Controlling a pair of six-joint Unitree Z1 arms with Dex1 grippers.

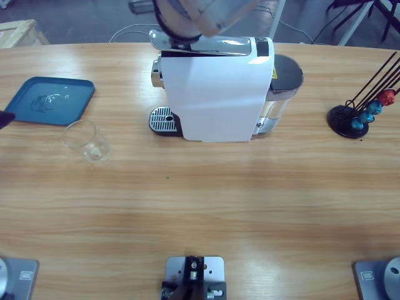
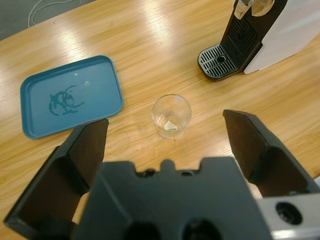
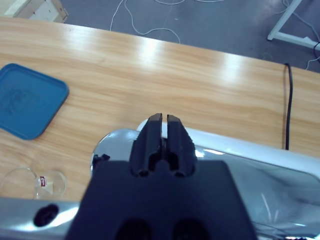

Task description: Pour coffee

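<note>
A: Coffee isn't anywhere to be seen yet; the glass [image 1: 87,141] looks empty apart from a pale glint at its bottom, and it stands on the counter [image 1: 200,200] well to the drip-grille side of the coffee machine [image 1: 215,90], just beside the blue tray [image 1: 47,100].

B: So the step in hand, I'd judge, is fetching that glass?

A: Likely. The left pincer [image 2: 167,140] hangs above it, released, jaws spread wide with the glass showing between them (plenty of room either side). To do it well, come down with the glass centred, close on the wall rather than the rim, and keep it upright.

B: And then?

A: It wants to land on the drip grille [image 1: 162,119], under the spout of the machine. Set it square there so nothing misses.

B: The right pincer [image 3: 164,131]?

A: Clenched, jaws pressed together with nothing between them, poised over the silver top [image 3: 120,142] of the machine. I can't tell whether it touches.

B: Risks?

A: Thin glass slips or tips if pinched off-centre. The capsule rack [image 1: 359,115] stands well off on the far side of the machine from the glass, so it's no obstacle.
</note>
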